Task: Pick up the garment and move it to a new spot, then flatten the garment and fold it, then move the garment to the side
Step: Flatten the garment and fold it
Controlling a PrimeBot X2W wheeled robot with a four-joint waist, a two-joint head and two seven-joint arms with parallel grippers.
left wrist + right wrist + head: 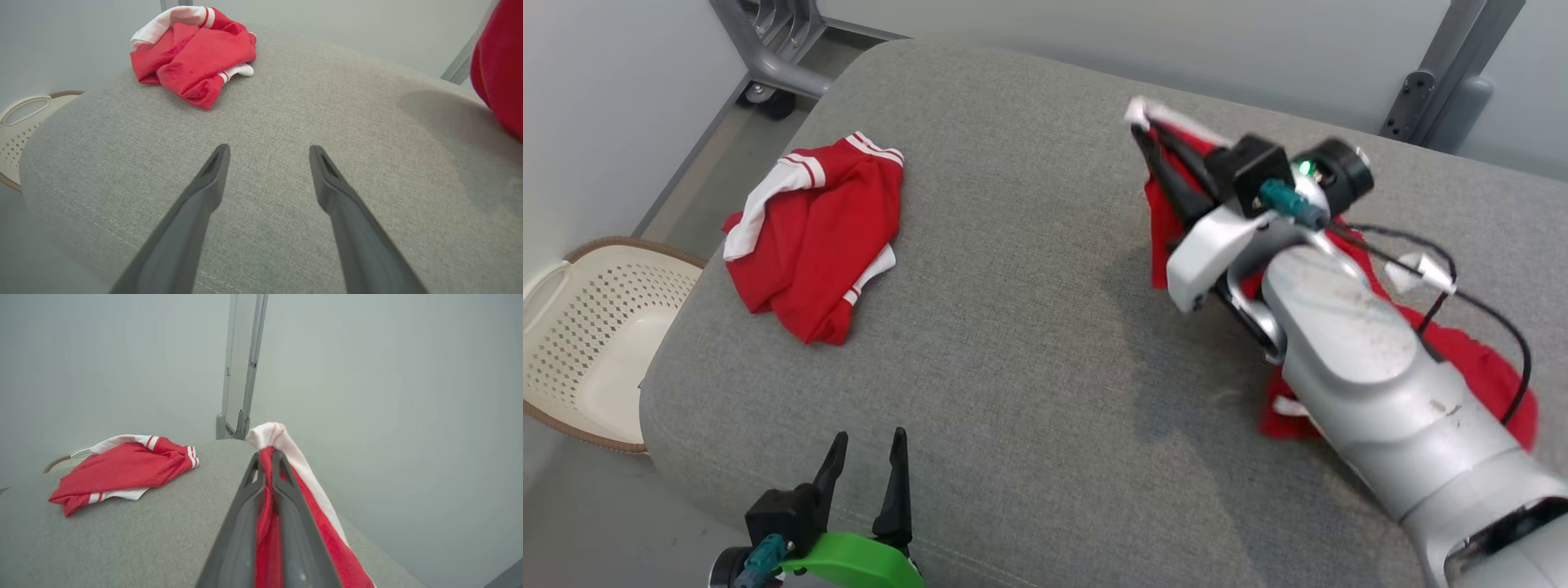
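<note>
Jaws of your right gripper [266,455] are clamped tight on the garment [1474,363], white hem pinched, cloth trailing at the right of the cushion [1029,327]. Your left gripper [870,441] has jaws spread wide, empty.

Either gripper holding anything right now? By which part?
Right gripper is shut on the red garment on the right, pinching its white-trimmed edge between the fingers. Left gripper is open and holds nothing.

Grey fabric cushion [1029,343], crumpled red-white garment [809,237] left, second red garment [1474,376] right
</note>
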